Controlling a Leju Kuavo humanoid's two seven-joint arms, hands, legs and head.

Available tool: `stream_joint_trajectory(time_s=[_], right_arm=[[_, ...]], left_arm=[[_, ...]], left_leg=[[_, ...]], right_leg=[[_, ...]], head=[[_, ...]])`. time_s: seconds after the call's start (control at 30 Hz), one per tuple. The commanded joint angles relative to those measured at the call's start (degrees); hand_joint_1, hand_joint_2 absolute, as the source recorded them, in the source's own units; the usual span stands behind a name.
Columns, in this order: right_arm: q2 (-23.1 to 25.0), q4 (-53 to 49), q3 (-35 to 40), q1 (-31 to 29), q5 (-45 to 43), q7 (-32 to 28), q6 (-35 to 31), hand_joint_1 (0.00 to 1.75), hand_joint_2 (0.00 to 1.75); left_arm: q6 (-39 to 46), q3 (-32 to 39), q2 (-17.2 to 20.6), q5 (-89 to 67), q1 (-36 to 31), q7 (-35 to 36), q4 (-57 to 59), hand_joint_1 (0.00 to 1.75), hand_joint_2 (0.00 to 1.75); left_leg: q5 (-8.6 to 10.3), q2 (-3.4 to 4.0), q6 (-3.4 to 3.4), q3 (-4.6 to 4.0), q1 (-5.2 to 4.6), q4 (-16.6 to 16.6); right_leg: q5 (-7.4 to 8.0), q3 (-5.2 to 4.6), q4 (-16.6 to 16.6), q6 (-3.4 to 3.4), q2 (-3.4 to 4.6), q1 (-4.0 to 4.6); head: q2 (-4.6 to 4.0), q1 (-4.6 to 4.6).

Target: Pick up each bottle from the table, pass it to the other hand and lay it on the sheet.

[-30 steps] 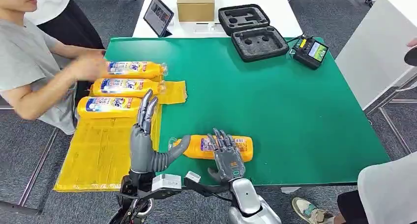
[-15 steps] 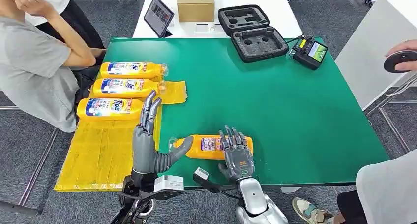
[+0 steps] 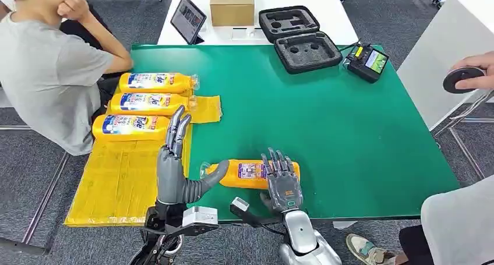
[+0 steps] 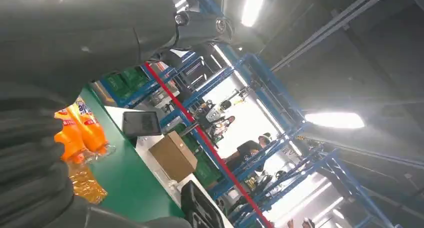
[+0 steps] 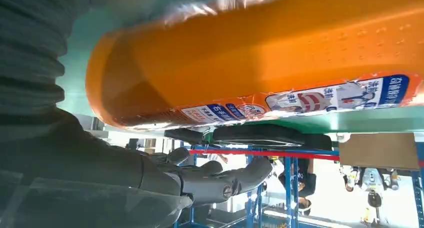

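An orange bottle (image 5: 260,52) lies on the green table (image 5: 310,123); the right hand (image 5: 150,183) sits over it, thumb extended.

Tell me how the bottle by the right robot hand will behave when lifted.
The bottle lies on its side with a rounded body, so it may roll. Its glossy plastic looks slippery. It looks full, so probably heavy.

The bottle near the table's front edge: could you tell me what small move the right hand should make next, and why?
Probably close the right hand around the bottle. The hand lies over the bottle's base end with its fingers spread, and the bottle lies flat on the green table. The left hand waits open beside its cap end, so a firm grip should come before any lift toward it.
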Motion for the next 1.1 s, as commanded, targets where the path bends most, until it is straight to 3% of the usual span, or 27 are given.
stream_joint_trajectory(time_s=[0.03,0.33,0.57,0.6,0.63,0.67,0.7,0.97,1.0,1.03,1.1], right_arm=[[-1.1,4.7,-1.6,-0.5,0.1,-0.1,0.4,0.0,1.75],[-1.0,8.3,-2.8,-2.5,-0.5,-0.1,0.9,0.0,1.75],[-0.2,17.0,-6.1,-6.0,-7.1,-6.6,4.1,0.0,1.75],[-0.1,17.8,-6.6,-6.3,-8.3,-7.8,4.4,0.54,1.75],[-0.1,19.1,-6.6,-6.7,-8.3,-8.1,4.9,1.38,1.75],[0.0,19.9,-6.9,-7.0,-8.8,-8.6,5.0,1.68,1.75],[0.1,21.6,-7.4,-8.0,-10.2,-10.1,6.2,1.75,1.75],[-0.1,25.1,-7.4,-10.9,-9.9,-10.9,4.7,1.75,1.75],[0.1,24.9,-7.5,-11.0,-9.8,-10.9,3.7,1.31,1.75],[0.4,25.0,-7.4,-11.2,-9.7,-10.9,3.2,0.0,1.75],[0.7,25.0,-7.1,-11.4,-9.3,-10.7,3.2,0.0,1.75]], left_arm=[[-0.1,-0.7,1.5,0.1,-1.8,0.1,3.2,0.0,1.75],[-0.1,-0.8,1.7,0.5,-2.2,0.1,3.6,0.0,1.75],[-0.1,-0.6,1.7,1.0,-3.0,0.1,5.0,0.0,1.75],[-0.1,-0.6,1.7,1.0,-3.1,0.1,5.2,0.0,1.75],[-0.1,-0.6,1.7,1.1,-3.2,0.1,5.5,0.0,1.75],[-0.1,-0.5,1.7,1.0,-3.3,0.1,5.5,0.0,1.75],[-0.1,-1.1,2.2,1.7,-3.6,0.1,5.8,0.0,1.75],[-0.1,-1.0,2.7,2.1,-4.0,0.1,5.9,0.0,1.75],[-0.1,-1.0,2.7,1.9,-3.9,0.1,5.7,0.0,1.75],[-0.1,-0.9,2.7,1.6,-3.8,0.1,5.6,0.0,1.75],[-0.1,-0.5,2.5,1.3,-3.7,0.1,5.8,0.0,1.75]], left_leg=[[-0.02,-0.12,-0.07,0.18,0.01,-0.1],[-0.01,-0.1,-0.06,0.15,0.01,-0.1],[0.01,-0.09,-0.04,0.23,0.01,-0.1],[0.02,-0.15,-0.07,0.32,0.04,-0.1],[0.02,-0.11,-0.06,0.33,0.04,-0.1],[0.02,-0.13,-0.09,0.4,0.05,-0.1],[0.02,-0.1,-0.06,0.43,0.03,-0.1],[0.0,-0.2,-0.13,0.82,0.05,-0.1],[-0.08,-0.13,-0.15,0.84,0.04,-0.1],[-0.09,-0.09,-0.13,0.86,0.03,-0.1],[-0.06,-0.09,-0.11,0.89,0.06,-0.1]], right_leg=[[-0.05,0.2,-0.1,-0.06,-0.05,0.01],[-0.03,0.17,-0.1,-0.04,-0.03,0.0],[-0.01,0.23,-0.1,-0.03,-0.05,0.01],[-0.01,0.33,-0.1,-0.05,-0.07,0.03],[0.0,0.32,-0.1,-0.05,-0.05,0.03],[0.01,0.39,-0.1,-0.07,-0.04,0.04],[0.0,0.42,-0.1,-0.05,-0.04,0.02],[-0.09,0.19,-0.1,-0.16,-0.11,0.04],[-0.12,0.19,-0.1,-0.13,-0.07,0.03],[-0.12,0.21,-0.1,-0.11,-0.04,0.02],[-0.03,0.25,-0.1,-0.14,-0.03,0.05]], head=[[0.0,0.0],[0.0,0.02],[0.0,0.0],[0.0,0.02],[0.0,0.02],[0.0,0.0],[0.0,0.02],[0.0,0.02],[0.0,0.04],[0.0,0.0],[0.0,0.02]])
